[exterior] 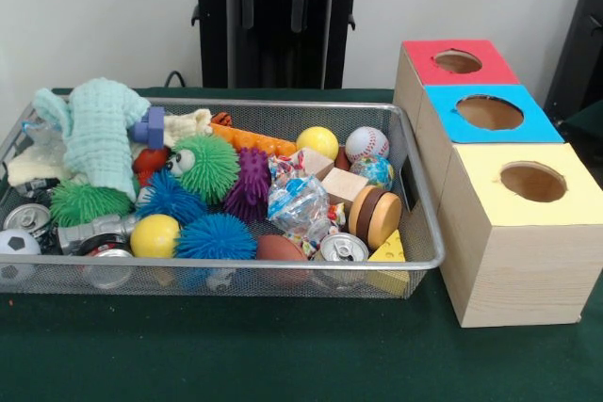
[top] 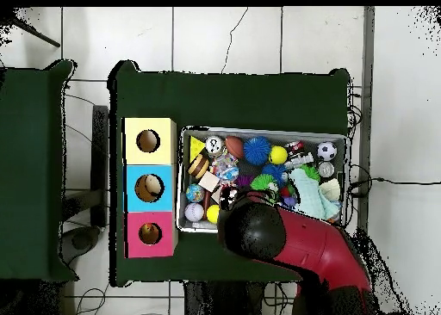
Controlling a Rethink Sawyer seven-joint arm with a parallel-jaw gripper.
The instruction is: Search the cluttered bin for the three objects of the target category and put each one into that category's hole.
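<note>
Cluttered bin (exterior: 415, 185) in front; gripper out of sight.

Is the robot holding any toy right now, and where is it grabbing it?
It cannot be told. The red and black robot arm hangs over the wire mesh bin, but its gripper is hidden in both views.

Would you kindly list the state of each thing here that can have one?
Red box: hole open, something inside by the overhead view.
Blue box: hole open, something inside.
Yellow box: hole open, looks empty.
Wire bin: full of clutter.
Can: lying among the toys, top facing the camera.
Arm: over the bin's edge, gripper hidden, so its state can't be told.
</note>
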